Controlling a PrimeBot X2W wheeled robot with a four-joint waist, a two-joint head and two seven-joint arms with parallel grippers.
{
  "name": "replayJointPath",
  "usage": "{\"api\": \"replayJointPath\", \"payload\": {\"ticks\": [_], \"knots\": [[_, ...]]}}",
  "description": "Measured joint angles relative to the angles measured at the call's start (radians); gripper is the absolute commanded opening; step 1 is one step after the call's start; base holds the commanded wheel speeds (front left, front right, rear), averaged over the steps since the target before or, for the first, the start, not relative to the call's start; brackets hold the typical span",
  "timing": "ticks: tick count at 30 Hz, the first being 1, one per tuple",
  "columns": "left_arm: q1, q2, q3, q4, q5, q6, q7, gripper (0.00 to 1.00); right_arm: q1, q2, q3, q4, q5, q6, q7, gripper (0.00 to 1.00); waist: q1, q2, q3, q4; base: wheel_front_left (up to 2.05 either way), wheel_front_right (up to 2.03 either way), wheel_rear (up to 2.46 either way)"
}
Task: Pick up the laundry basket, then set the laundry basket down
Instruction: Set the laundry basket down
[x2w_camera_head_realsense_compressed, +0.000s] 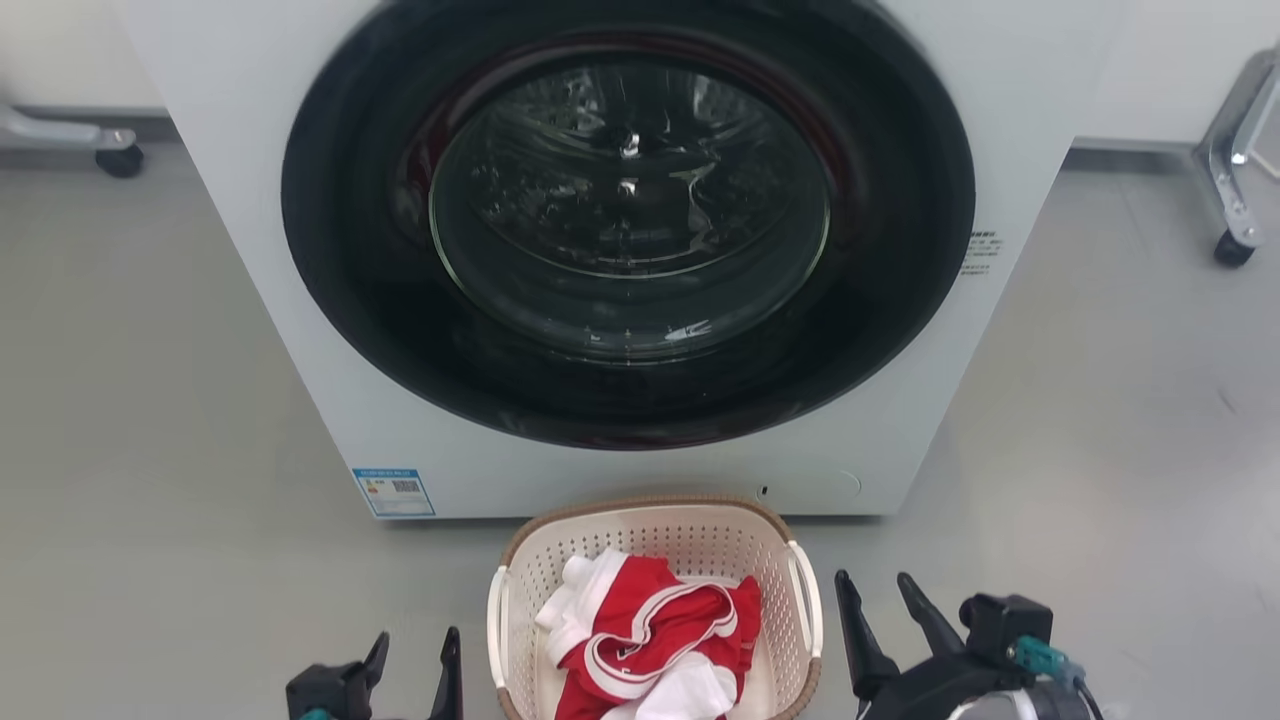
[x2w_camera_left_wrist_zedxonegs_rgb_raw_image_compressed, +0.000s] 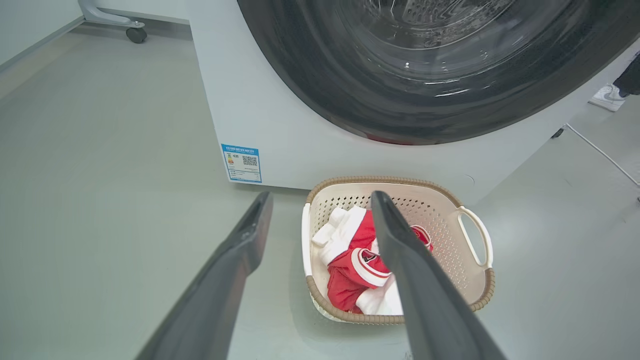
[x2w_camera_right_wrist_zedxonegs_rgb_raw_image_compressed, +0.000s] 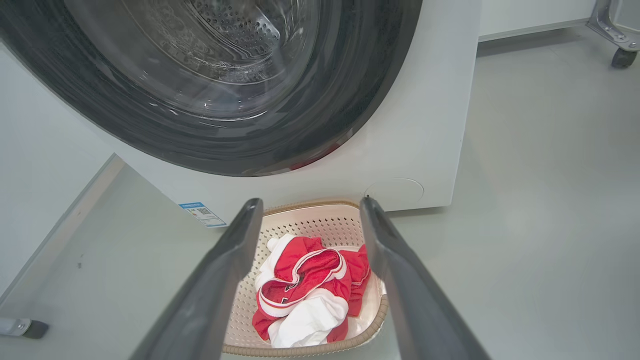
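Since nothing is gripped yet, we enter this moment under the first step: the reach before the pick-up.

Item, laundry basket (x2w_camera_head_realsense_compressed: 650, 530): cream perforated plastic with a brown woven-look rim at the far and near ends. It stands on the grey floor (x2w_camera_head_realsense_compressed: 150, 400) just in front of the washing machine (x2w_camera_head_realsense_compressed: 880, 450), below its round glass door (x2w_camera_head_realsense_compressed: 630, 200). We cannot tell whether the far rim touches the machine. Contents: red and white clothes (x2w_camera_head_realsense_compressed: 650, 640), loosely heaped.

Item, side handles: a white left handle (x2w_camera_head_realsense_compressed: 497, 625) and a white right handle (x2w_camera_head_realsense_compressed: 805, 600), one on each long side, both free.

Item, left gripper (x2w_camera_head_realsense_compressed: 415, 648): outside the left handle, near it but apart. Its fingers are spread and hold nothing.

Item, right gripper (x2w_camera_head_realsense_compressed: 873, 585): just beside the right handle and apart from it. Its fingers are spread and empty.

Item, surroundings: a blue label (x2w_camera_head_realsense_compressed: 393, 492) sits low on the machine's front, and a castor (x2w_camera_head_realsense_compressed: 120, 160) stands well off to the side.

Judgement: the basket lies between the two grippers, so we reckon on a two-arm lift. The next move, as we judge it, calls for bringing each gripper inward to its own handle. One finger then goes through the handle slot and the pair closes on the bar. Both sides should close and rise together, or the basket may tilt and spill the clothes. We expect a light load and some flex in the thin plastic. The set-down is not yet begun.
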Motion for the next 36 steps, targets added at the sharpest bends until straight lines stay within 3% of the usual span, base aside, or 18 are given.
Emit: {"api": "replayJointPath", "payload": {"ticks": [13, 23, 36], "knots": [[0.166, 0.007, 0.087, -0.207, 0.072, 0.009, 0.0, 1.0, 0.21, 0.0, -0.111, -0.224, -0.129, -0.009, 0.0, 1.0, 0.0001, 0.0001, -0.064, -0.015, 0.0, 0.0, 0.0], [0.236, -0.001, 0.132, -0.344, 0.141, 0.009, 0.0, 1.0, 0.29, 0.021, -0.215, -0.336, -0.254, -0.011, 0.0, 1.0, 0.0001, 0.0001, -0.073, -0.031, 0.0, 0.0, 0.0], [0.273, -0.024, 0.202, -0.413, 0.206, 0.009, 0.0, 1.0, 0.339, 0.042, -0.276, -0.42, -0.355, -0.011, 0.0, 1.0, 0.0002, 0.0001, -0.078, -0.052, 0.0, 0.0, 0.0]]}}
